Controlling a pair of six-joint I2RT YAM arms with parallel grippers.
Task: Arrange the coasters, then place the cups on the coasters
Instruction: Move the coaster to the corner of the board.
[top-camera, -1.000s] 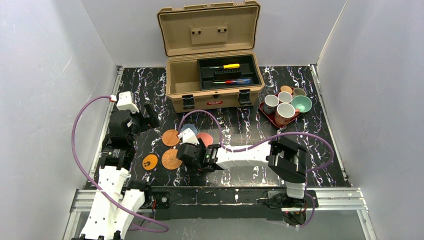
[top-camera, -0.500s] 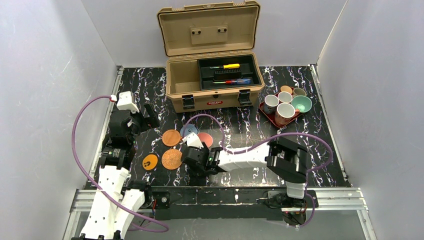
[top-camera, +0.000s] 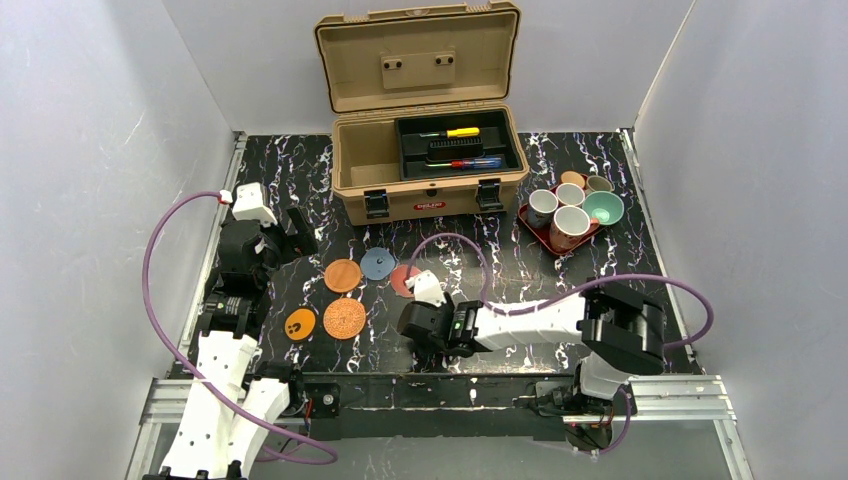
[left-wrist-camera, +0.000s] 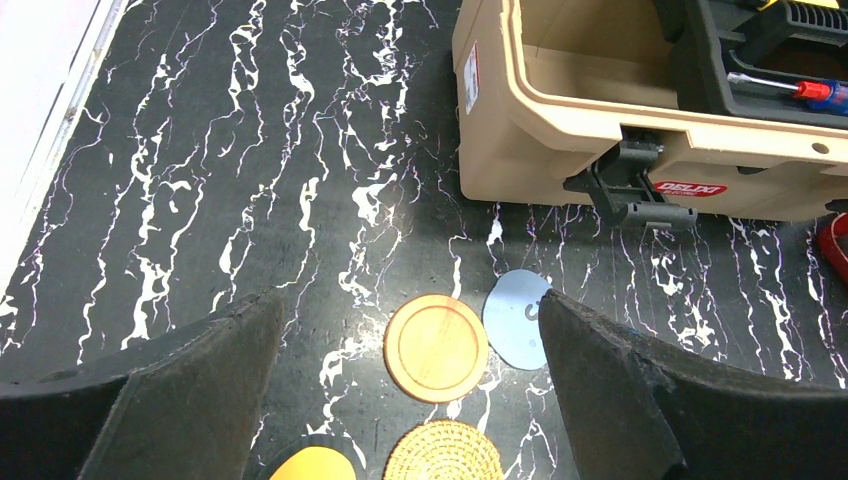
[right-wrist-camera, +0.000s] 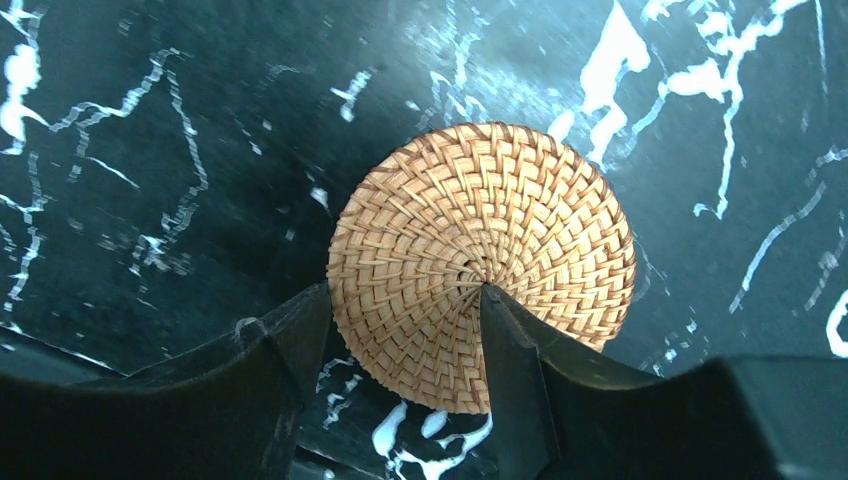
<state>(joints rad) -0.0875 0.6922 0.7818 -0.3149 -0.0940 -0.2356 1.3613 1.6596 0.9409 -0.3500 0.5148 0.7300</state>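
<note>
Woven straw coaster (right-wrist-camera: 483, 262) (round, spiral-patterned) between the right gripper's (right-wrist-camera: 405, 345) fingers (right-wrist-camera: 515, 352)

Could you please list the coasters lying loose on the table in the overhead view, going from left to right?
Orange coaster with black marks → smooth wooden coaster → woven coaster → blue-grey coaster → pinkish-red coaster. The smooth wooden one sits above the woven one, in about the same column.

Black marbled tabletop (top-camera: 560, 280), grey walls (top-camera: 90, 150)

Six coasters (top-camera: 342, 275), six cups (top-camera: 571, 225)
Coasters lie before the toolbox (top-camera: 430, 200); cups stand right of it on one tray (top-camera: 533, 226).
</note>
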